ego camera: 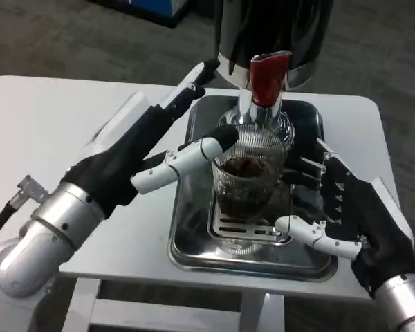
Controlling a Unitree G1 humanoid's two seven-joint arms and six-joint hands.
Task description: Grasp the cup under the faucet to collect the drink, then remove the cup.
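A ribbed clear glass cup (243, 187) stands on the slotted drip grate (243, 229) of a shiny steel tray (187, 238), directly below the faucet with its red tap handle (268, 77), which juts from the base of a dark, chrome-banded drink dispenser (277, 34). The cup holds a dark brown drink, filling roughly its lower half, with a darker patch at the surface. The left hand (169, 149) reaches in from the tray's left edge: one white finger hovers above the cup's upper left rim, clear of the glass, while other fingers stretch up toward the dispenser's base; the cup is not gripped. The right hand (332, 207) sits just beside the cup on its right, fingers spread and released, with a white finger pointing toward the cup's foot over the grate and dark fingers near its right wall, holding nothing. The tray rests on the white table (48, 124).
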